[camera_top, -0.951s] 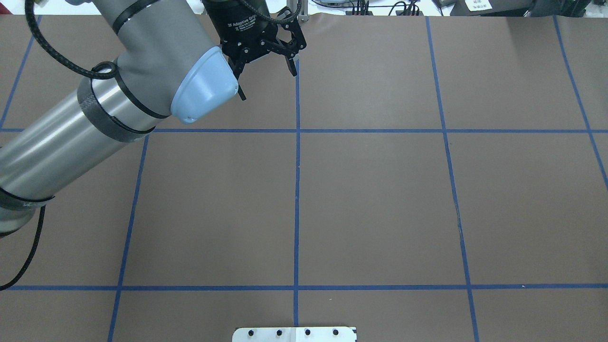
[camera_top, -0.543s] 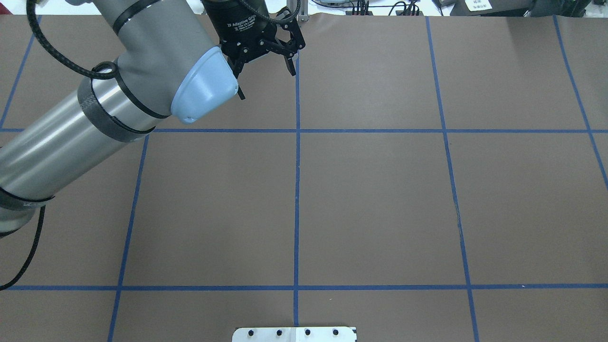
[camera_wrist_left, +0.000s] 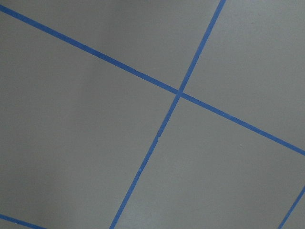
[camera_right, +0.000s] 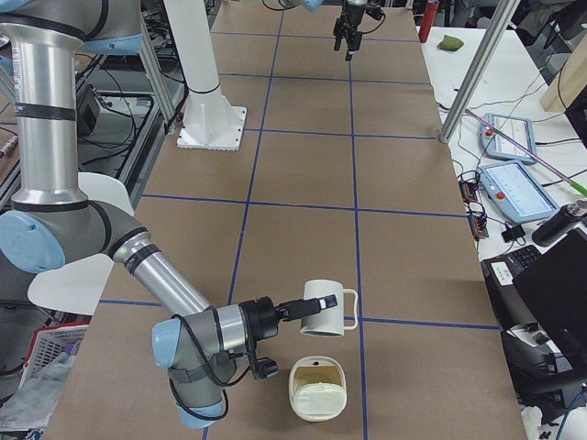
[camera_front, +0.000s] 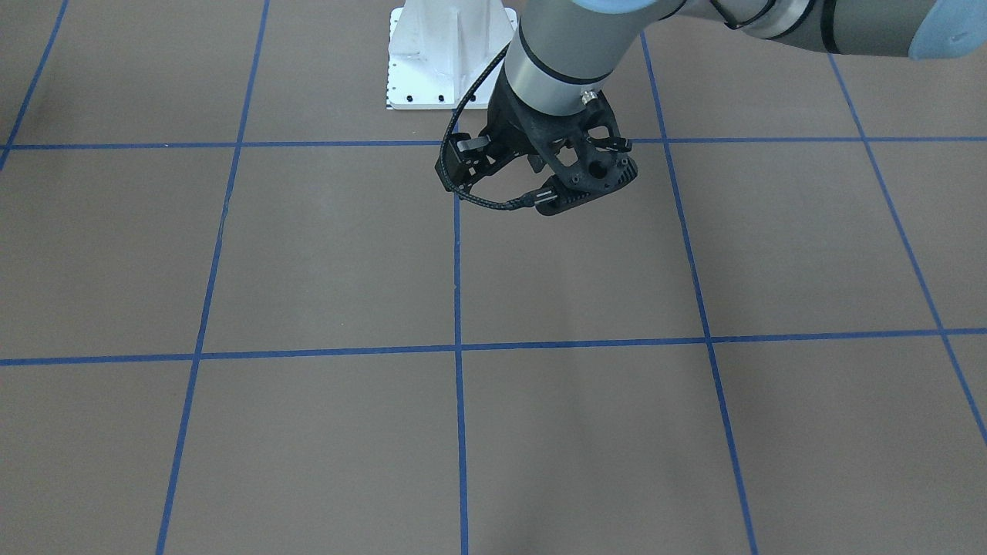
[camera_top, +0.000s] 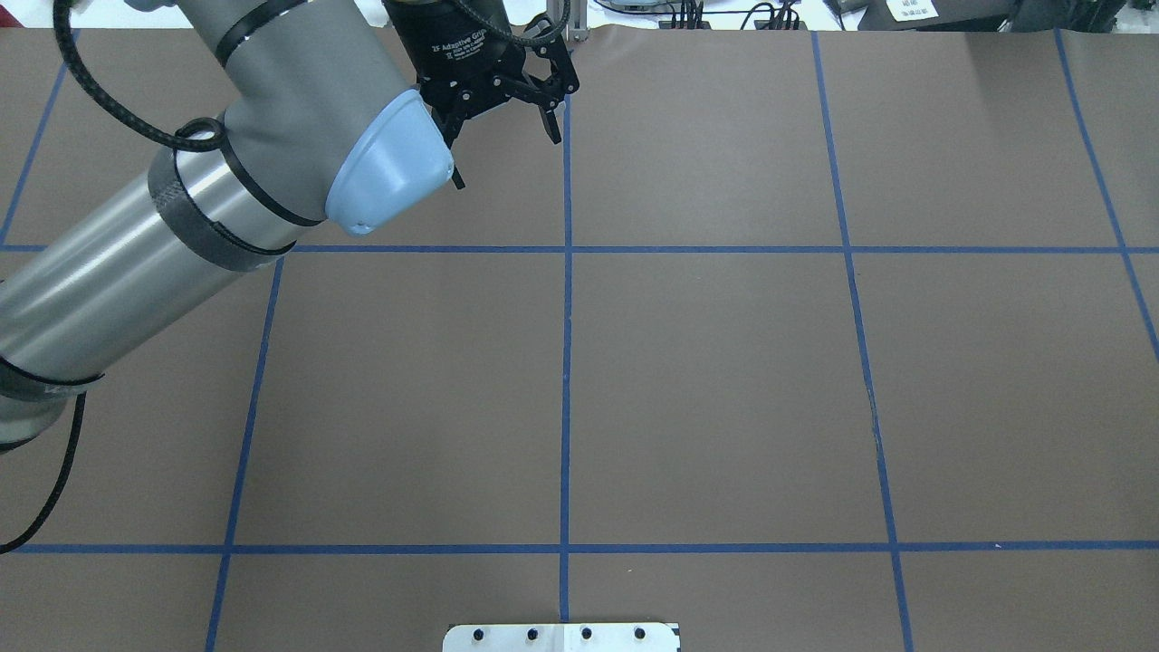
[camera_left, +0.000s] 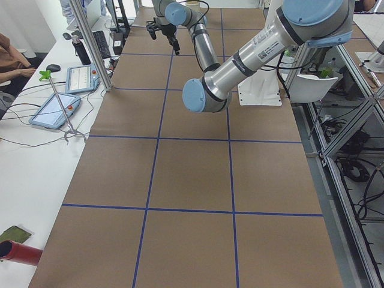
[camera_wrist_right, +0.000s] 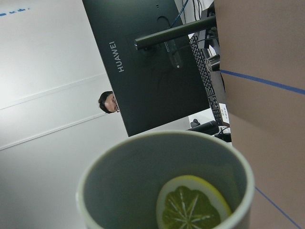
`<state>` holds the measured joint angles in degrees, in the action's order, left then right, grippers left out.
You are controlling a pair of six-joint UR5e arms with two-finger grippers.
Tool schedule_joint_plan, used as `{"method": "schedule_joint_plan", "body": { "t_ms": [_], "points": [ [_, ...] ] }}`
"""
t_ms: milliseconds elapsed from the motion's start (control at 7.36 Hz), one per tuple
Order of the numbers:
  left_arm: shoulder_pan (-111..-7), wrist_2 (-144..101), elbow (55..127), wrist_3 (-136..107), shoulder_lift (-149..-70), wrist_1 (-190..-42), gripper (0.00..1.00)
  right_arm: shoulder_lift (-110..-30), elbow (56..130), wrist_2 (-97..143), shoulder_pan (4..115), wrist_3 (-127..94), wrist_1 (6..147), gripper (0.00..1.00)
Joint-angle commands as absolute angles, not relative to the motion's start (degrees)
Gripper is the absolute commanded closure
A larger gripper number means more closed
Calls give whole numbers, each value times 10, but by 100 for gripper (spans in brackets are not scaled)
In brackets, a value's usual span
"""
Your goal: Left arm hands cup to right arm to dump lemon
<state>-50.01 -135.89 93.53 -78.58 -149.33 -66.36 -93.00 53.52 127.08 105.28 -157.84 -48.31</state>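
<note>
- Overhead view: the left arm [camera_top: 136, 263] sweeps in, and the left gripper [camera_top: 508, 161] is spread wide with nothing between its fingers. It hangs over the table [camera_top: 724, 380] near the far edge, just beside the centre line of blue tape [camera_top: 566, 362].
- The front-facing view gives that arm's latticed wrist mount [camera_front: 570, 166] and the white base plate [camera_front: 451, 54]. The fingers show there too.
- The cup [camera_right: 326, 312] turns up in the exterior right view alone among the fixed cameras. It is off the table at the tip of the right gripper [camera_right: 303, 312], handle towards the operators' side, with the right arm [camera_right: 165, 275] folded low behind it.
- Clamped or slack on the cup? Clamped.
- Just below the cup, a second cream vessel [camera_right: 318, 390] sits on the table.
- The right wrist view looks straight into the grey inside, and the lemon [camera_wrist_right: 193, 205] is in the cup, low against the wall.
- The left wrist view shows bare brown surface and one tape crossing, no more.
- Room to move: the cup hangs near the table's end on the robot's right. The left gripper is well apart over the table's middle, with a wide brown stretch between them.
- Surroundings: a brown covering gridded in tape, and a white bench with tablets [camera_left: 57, 111] alongside. A dark monitor [camera_wrist_right: 152, 62] lettered HUAWEI has a person's head partly behind it.
</note>
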Motion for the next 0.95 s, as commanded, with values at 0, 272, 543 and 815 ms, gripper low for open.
{"method": "schedule_joint_plan", "body": {
  "t_ms": [0, 272, 543, 815],
  "points": [
    [-500, -1359, 937, -786, -1494, -664, 0, -920, 525, 1272, 1052, -1610, -483, 100],
    [-500, -1355, 937, -786, -1494, -664, 0, -917, 519, 1281, 1049, -1614, -483, 100],
    [-500, -1352, 936, -786, -1494, -664, 0, -911, 519, 1288, 1049, -1657, -483, 100],
    [-500, -1350, 935, -786, -1493, -664, 0, -902, 519, 1294, 1049, -1691, -489, 100]
  ]
}}
